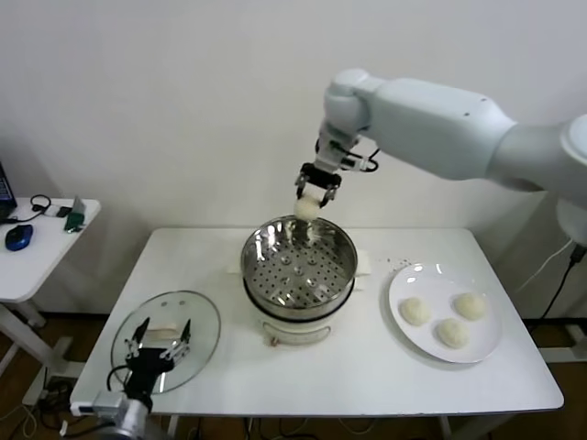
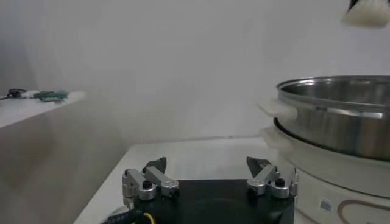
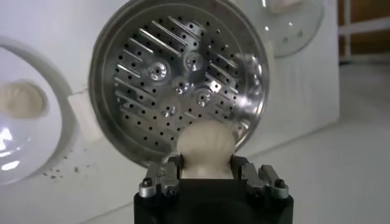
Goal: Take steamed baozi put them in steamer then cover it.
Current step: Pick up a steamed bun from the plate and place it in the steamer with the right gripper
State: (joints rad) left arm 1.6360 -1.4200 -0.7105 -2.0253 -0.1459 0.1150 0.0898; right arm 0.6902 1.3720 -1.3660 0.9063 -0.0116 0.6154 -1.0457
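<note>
Progress stood at the very first bun when you reached this point: your right claw [image 1: 312, 194] was pinching one baozi [image 1: 306, 209] between its fingers, hanging just above the far rim of the steamer [image 1: 298, 275], a little toward the back wall. Nothing lay on the perforated floor, so by my reading no bun had been delivered. Three more buns [image 1: 448, 317] sat on the plate [image 1: 404, 275] to the right of the steamer, well apart from it. The lid [image 1: 166, 339] lay flat on the worktop [image 1: 367, 385] at the front left, and your left claw [image 1: 158, 343] hovered over it with fingers spread wide, gripping nothing; it was not touching the glass. What was left, as I judge it: bring the held bun further over the basket, lower it and let go, fetch the three from the plate one by one, then lift the lid by its pale handle and seat it on the steamer rim.
</note>
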